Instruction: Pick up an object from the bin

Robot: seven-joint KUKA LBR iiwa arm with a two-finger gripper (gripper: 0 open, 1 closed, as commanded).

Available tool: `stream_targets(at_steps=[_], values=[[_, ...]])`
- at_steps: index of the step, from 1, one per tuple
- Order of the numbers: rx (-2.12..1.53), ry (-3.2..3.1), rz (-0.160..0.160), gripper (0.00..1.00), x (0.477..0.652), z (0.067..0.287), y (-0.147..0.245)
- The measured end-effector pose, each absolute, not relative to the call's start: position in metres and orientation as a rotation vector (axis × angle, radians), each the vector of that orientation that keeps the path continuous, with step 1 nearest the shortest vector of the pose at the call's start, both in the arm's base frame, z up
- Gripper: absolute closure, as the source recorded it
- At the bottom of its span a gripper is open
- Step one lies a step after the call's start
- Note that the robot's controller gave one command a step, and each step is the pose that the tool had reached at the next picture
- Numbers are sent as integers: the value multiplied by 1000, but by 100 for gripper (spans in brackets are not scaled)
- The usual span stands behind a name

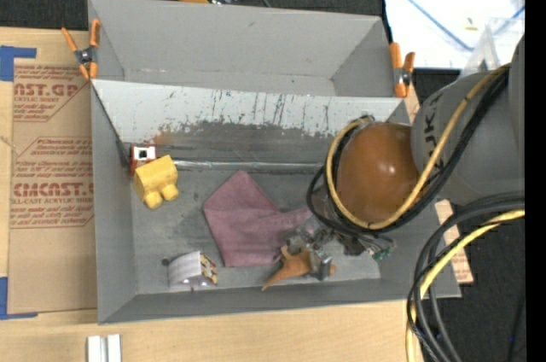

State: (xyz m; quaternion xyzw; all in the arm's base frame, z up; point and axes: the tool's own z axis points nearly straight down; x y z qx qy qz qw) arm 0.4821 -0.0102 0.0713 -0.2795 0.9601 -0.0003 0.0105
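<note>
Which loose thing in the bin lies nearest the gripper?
The small brown cone-shaped piece, right at the gripper. The mauve cloth lies just beyond it; the yellow toy and silver roll sit far to the view's left.

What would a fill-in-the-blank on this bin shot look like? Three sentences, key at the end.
1. The yellow plastic toy block lies on the ____ side of the grey metal bin.
2. The crumpled mauve cloth lies in the bin's ____.
3. The gripper is low by the near wall, beside a small brown pointed thing shaped like a ____.

Missing words: left; middle; cone.
</note>
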Motion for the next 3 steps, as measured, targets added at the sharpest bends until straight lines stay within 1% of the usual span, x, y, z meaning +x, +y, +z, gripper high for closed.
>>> stream_targets(at_steps=[1,2,3], values=[[-872,2996,-1,100,482,71,-10],[-875,3004,2,100,480,83,-10],[-874,3003,1,100,480,107,-10]])
